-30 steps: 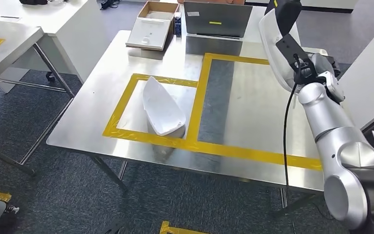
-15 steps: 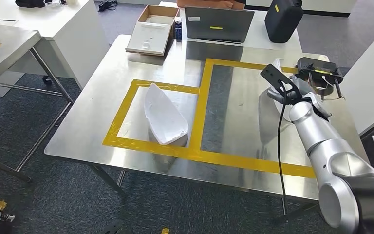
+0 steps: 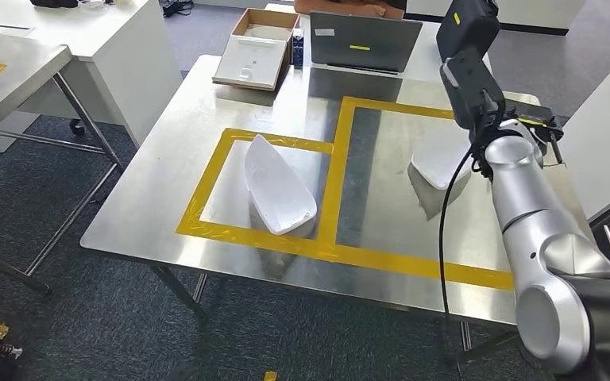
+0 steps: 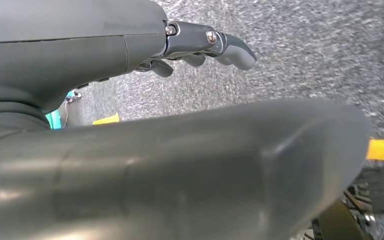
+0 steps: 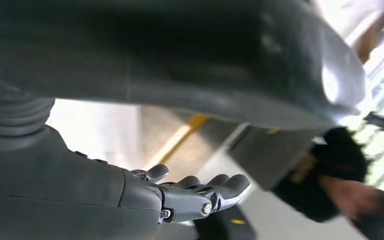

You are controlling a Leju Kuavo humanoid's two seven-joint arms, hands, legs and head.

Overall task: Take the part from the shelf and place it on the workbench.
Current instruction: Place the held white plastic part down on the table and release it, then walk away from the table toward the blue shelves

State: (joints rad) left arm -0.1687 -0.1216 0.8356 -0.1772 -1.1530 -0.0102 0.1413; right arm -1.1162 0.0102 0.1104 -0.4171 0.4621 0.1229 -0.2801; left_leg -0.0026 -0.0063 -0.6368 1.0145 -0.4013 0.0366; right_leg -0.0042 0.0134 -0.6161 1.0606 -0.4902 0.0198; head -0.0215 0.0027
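A white boat-shaped part (image 3: 278, 186) lies inside the left yellow-taped rectangle on the steel workbench (image 3: 167, 182). A second white part (image 3: 438, 161) lies on the bench inside the larger taped area to the right. My right hand (image 3: 467, 89) is raised above and just behind that part, apart from it. In the right wrist view the right hand (image 5: 200, 197) has its fingers stretched out with nothing in them. My left hand (image 4: 205, 42) hangs over grey carpet and holds nothing, its fingers loosely extended.
At the bench's far edge stand a laptop (image 3: 365, 44), a cardboard box (image 3: 254, 51) with a white tray, and a black case (image 3: 470, 22). A black device (image 3: 536, 119) sits at the right edge. A person (image 3: 349, 6) sits behind the laptop. Another table (image 3: 16, 71) stands left.
My right arm brought the second white part down from high in the air onto the bench, let go of it, and the hand has risen off it. The camera shifted slightly.
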